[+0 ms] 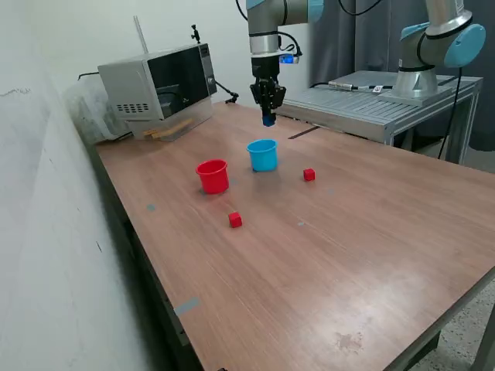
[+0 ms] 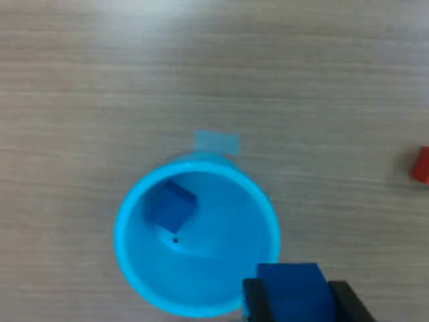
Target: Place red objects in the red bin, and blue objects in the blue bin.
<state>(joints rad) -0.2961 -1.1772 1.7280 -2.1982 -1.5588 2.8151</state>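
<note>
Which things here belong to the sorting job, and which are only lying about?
Job: gripper holding a blue cube; blue cup with another blue cube inside; red cup; two red cubes.
Lying about: microwave; second robot arm.

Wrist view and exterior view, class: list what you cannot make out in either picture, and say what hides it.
- End effector, wrist view: cut off by the picture's edge; only the finger tips around the held blue cube show.
- Held blue cube, exterior view: too small, a blue speck under the end effector.
- Blue cup contents, exterior view: its wall hides the other blue cube.
- Red cup contents, exterior view: inside not visible.
- One red cube, wrist view: cut off, blurred.
</note>
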